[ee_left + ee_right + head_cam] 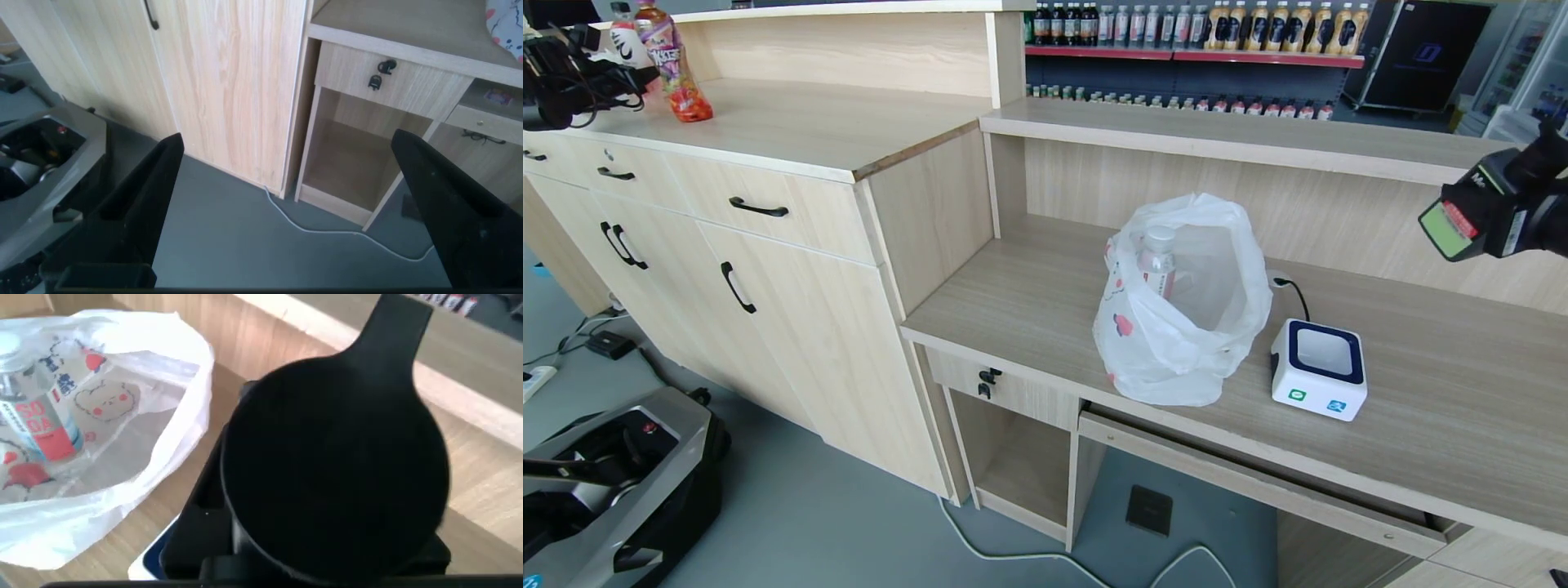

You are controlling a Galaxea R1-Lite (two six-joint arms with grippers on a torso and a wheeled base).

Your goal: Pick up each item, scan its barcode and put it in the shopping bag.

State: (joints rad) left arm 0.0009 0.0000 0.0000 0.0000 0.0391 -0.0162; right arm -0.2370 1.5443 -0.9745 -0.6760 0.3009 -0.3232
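Right gripper (1503,214), clenched on a black item (1454,229), hangs above the right end of the counter (1462,408), so you must bring it down and left to the scanner (1319,369), just beside the shopping bag (1168,351); your left gripper (288,143) hangs released, farther off.

My left arm (560,82) is raised at my far left. The left gripper (286,224) points nearly level, its two dark fingers (131,212) spread wide and nothing between them. My right arm (1543,196) comes in from the far right, held high, and the right gripper (1499,216) is clamped on a black item (1450,227) with a green label, carrying it in the air.
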